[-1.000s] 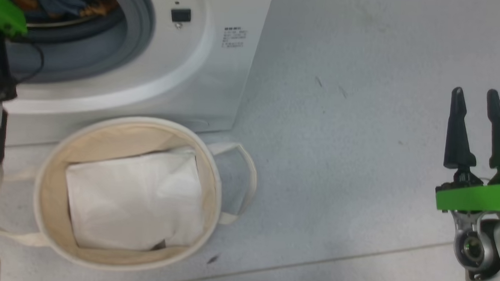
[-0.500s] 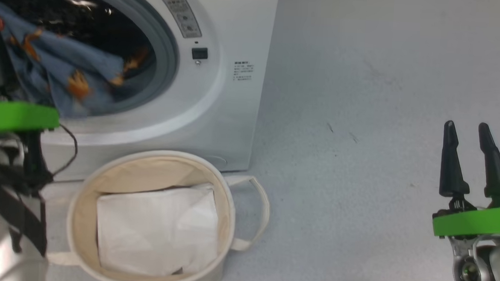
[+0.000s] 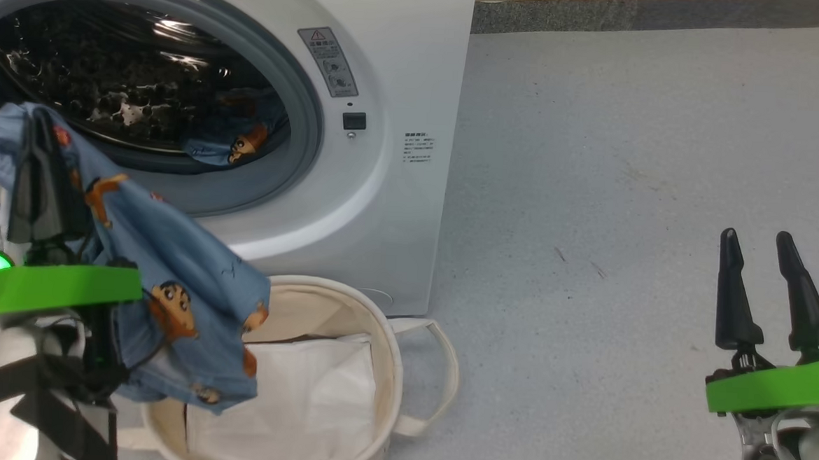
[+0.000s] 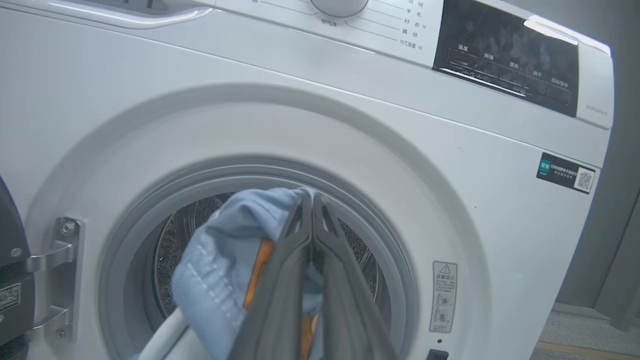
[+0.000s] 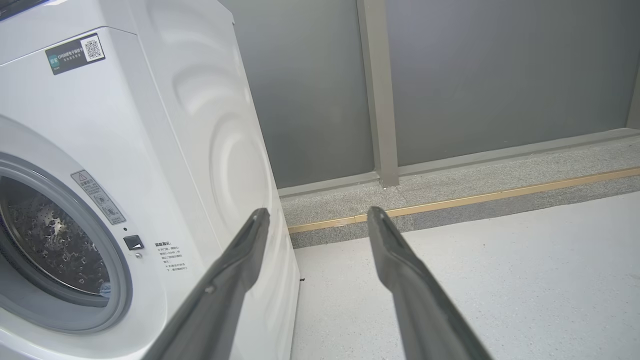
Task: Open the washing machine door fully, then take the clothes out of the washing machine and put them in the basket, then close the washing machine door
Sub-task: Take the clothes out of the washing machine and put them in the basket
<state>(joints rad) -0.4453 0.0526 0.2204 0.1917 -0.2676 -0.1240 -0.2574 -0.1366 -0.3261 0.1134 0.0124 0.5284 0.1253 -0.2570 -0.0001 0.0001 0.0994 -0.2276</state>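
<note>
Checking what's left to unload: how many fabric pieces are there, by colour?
Light blue cartoon-print clothes: 2 (one in the shut left gripper, one inside the white front-loading washing machine)
Plain white folded sheet: 1 (in the round cream canvas basket)
Total: 3

- Floor [image 3: 630, 164]: pale grey, speckled, a few small dark marks [image 3: 561, 254].
- Wall [image 5: 500, 75]: flat grey panels, split by a vertical grey post [image 5: 377, 100].
- Wooden strip [image 5: 500, 195] along a speckled grey kerb [image 5: 475, 177] at the wall base.
</note>
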